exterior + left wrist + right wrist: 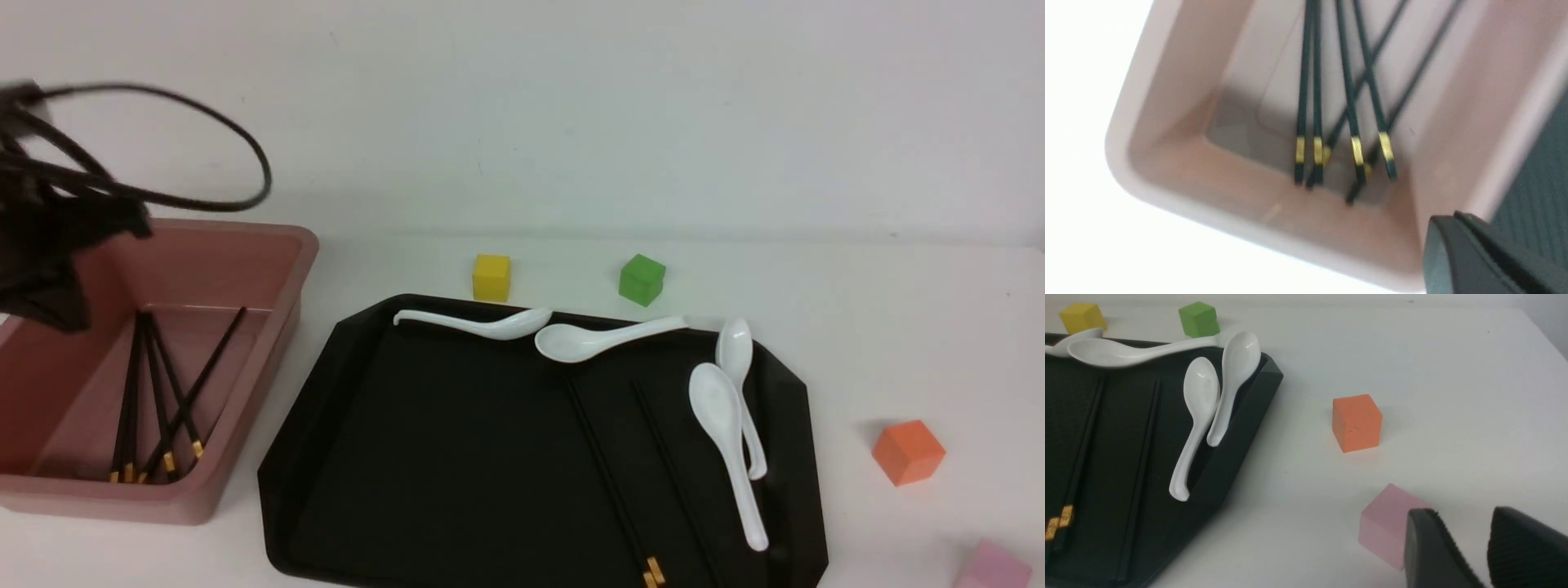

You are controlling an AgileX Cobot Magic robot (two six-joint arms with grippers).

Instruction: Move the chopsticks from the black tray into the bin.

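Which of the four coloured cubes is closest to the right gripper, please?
The pink cube, right beside the right gripper. The orange cube is farther away, and the yellow cube and green cube sit beyond the black tray.

white spoons (pixel 722 408): four | yellow cube (pixel 491 277), green cube (pixel 642 279): far side | orange cube (pixel 908 451), pink cube (pixel 992 566): right side

front view spans bin (pixel 304 249) and black tray (pixel 457 457); wrist views close on each.
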